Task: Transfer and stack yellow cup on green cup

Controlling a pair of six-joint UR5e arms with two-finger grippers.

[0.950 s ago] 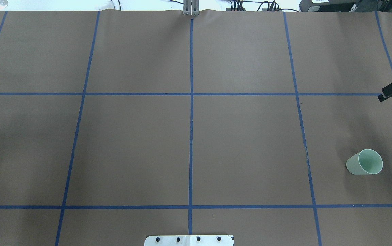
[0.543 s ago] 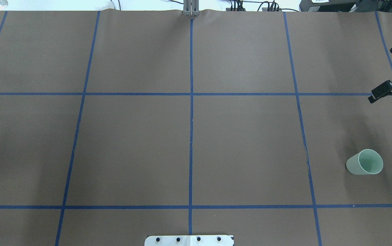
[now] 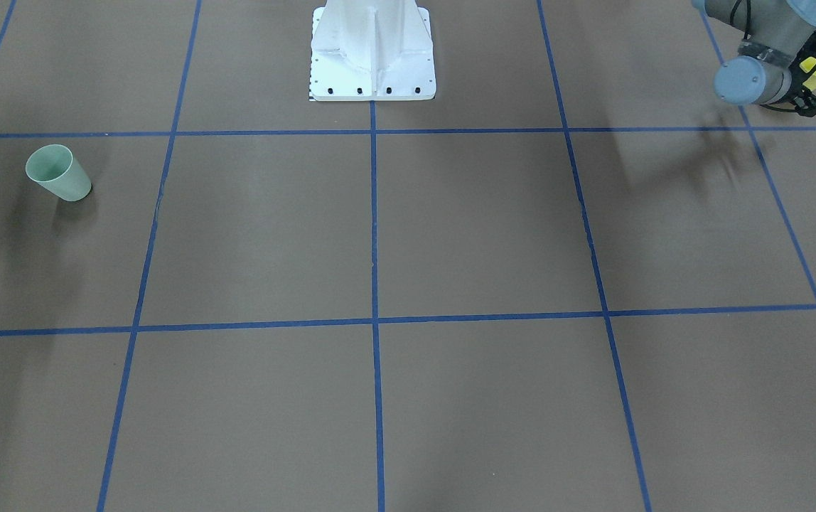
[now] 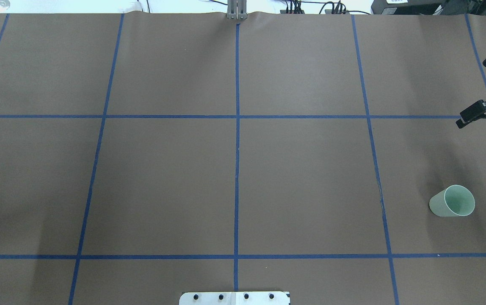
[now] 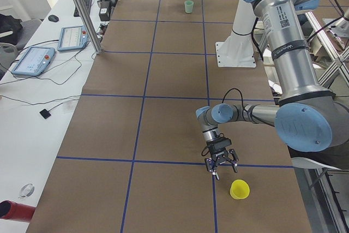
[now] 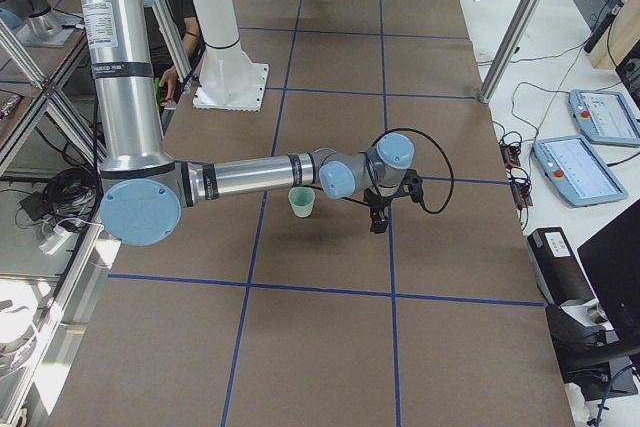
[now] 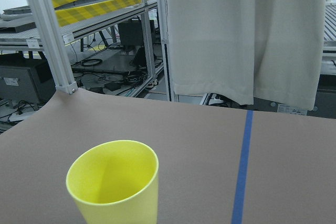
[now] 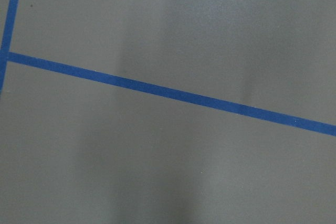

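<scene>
At the far left, my left gripper (image 5: 221,168) hung spread and empty just beside the upright yellow cup (image 5: 239,189); closing off-centre would likely tip it (light plastic, I judged). Far to the right stood the green cup (image 4: 452,201), near my right gripper (image 4: 473,94), also spread and empty. Both cups held nothing.

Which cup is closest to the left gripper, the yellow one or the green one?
The yellow cup, standing just beside the left gripper. The green cup stands at the table's opposite end, near the right gripper.
</scene>
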